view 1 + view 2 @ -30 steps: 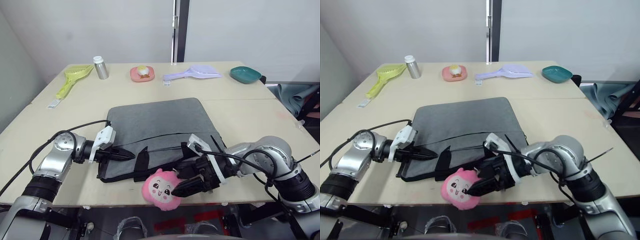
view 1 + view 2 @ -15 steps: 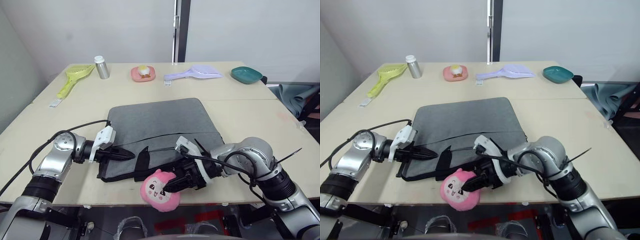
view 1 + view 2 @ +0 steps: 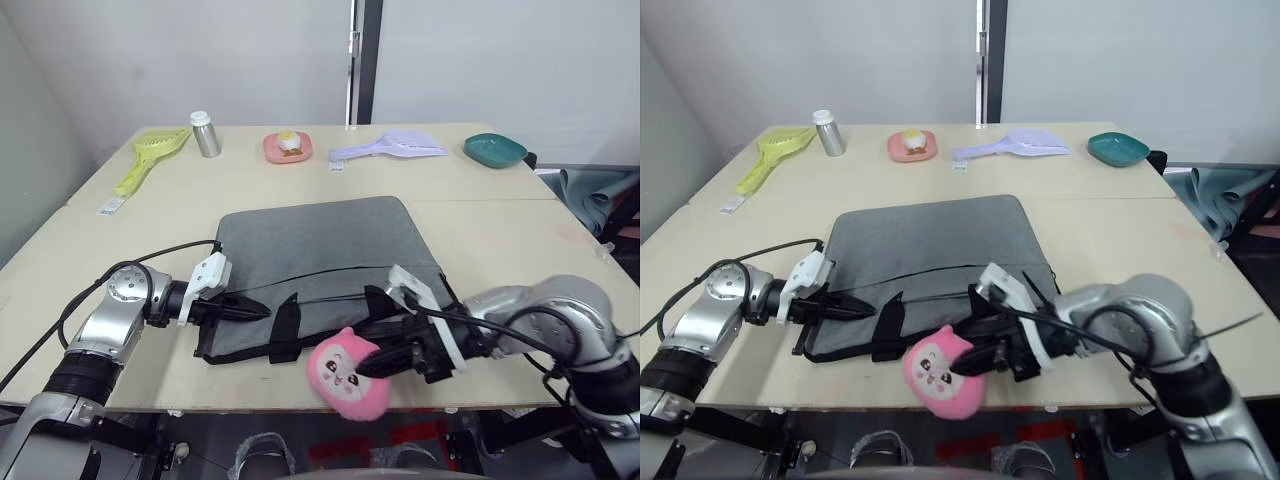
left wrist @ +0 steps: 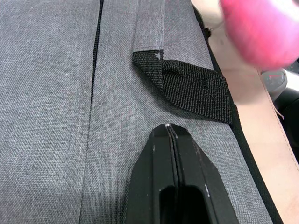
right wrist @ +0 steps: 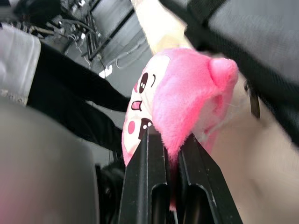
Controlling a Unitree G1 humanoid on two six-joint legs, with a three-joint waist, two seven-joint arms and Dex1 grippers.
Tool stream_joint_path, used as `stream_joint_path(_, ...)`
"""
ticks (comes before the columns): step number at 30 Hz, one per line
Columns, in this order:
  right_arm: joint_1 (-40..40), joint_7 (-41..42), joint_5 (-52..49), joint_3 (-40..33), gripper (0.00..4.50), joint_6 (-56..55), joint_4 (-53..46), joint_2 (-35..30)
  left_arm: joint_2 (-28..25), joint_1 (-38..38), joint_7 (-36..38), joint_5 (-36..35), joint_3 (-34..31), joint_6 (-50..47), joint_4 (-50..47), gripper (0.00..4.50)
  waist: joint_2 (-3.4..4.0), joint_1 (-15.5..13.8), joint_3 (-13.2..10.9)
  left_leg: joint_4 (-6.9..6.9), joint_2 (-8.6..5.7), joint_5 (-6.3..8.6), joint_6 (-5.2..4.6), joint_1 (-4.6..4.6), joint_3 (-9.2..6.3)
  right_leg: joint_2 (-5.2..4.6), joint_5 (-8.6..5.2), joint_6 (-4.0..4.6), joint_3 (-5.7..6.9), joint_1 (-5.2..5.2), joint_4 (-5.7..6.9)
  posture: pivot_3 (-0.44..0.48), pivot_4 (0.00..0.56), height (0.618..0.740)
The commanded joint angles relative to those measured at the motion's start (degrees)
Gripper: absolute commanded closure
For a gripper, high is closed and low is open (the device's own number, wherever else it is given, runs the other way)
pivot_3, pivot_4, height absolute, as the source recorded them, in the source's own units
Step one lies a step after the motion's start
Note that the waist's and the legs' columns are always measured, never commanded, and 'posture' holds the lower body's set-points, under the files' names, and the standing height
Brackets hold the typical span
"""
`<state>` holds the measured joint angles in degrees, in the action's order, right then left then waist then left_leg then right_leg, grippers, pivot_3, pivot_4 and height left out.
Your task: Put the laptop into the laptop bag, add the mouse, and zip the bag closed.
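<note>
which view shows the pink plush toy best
The right wrist view: the pink plush toy shows close up, face visible, pinched between the right gripper fingers. Both eye views show it whole but small at the table's near edge, beside the laptop bag. The left wrist view catches a pink corner.

- The laptop bag (image 3: 320, 262), a large flat grey fabric case with black edge trim, lies flat at the middle of the table, its long sides running left to right.
- A dark zipper line crosses its top face near the near edge.
- Black webbing strap handles sit along the near edge, one lying on the grey fabric, another draped over the near-left edge.
</note>
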<state>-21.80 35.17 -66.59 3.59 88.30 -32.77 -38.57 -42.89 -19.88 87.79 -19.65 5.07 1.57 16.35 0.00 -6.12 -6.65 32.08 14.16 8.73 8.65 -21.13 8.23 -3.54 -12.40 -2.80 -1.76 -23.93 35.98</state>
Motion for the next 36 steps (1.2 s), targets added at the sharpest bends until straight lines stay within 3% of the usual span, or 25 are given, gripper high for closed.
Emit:
stream_joint_path(1,1.3,0.1,-1.7,-2.9,4.48,-0.2,-3.4,-3.7,-0.5,1.3,2.0,3.1,2.4,3.5,1.2,4.5,0.0,0.0,0.0,0.0,-0.01,0.0,0.0,0.0,0.02,-0.01,0.0,0.0,-0.02,-0.01,-0.01,0.0,0.15,0.74)
stream_joint_path(10,4.3,4.4,3.5,-4.1,4.48,-6.8,-5.0,-18.0,-1.3,0.6,4.3,6.4,5.4,11.6,7.0,4.5,0.06,-0.2,0.1,-0.09,-0.03,0.01,-0.01,0.02,0.06,-0.03,0.0,-0.02,-0.05,0.1,-0.14,0.0,0.15,0.74)
stream_joint_path(20,10.1,9.8,13.0,-2.5,4.48,-15.6,-1.7,-26.2,-1.2,0.2,4.5,6.3,6.9,14.3,10.5,4.5,0.37,0.0,0.3,0.0,-0.03,0.17,-0.32,0.13,0.08,-0.2,0.0,-0.04,-0.09,0.23,-0.05,0.0,0.15,0.74)
stream_joint_path(30,15.9,19.5,24.7,-3.0,4.48,-28.1,9.6,-34.6,-0.8,-0.8,4.6,6.8,8.0,15.6,13.2,4.5,0.69,0.1,0.8,0.03,-0.04,0.2,-0.42,0.15,0.11,-0.26,0.0,-0.04,-0.1,0.25,-0.05,0.0,0.15,0.74)
stream_joint_path(36,13.0,23.3,37.0,2.6,4.48,-37.3,20.6,-38.0,-0.6,-0.8,4.6,7.0,8.6,16.4,14.1,4.5,0.73,0.5,0.9,0.14,-0.04,0.21,-0.51,0.16,0.15,-0.29,0.0,-0.04,-0.13,0.28,-0.03,0.0,0.15,0.74)
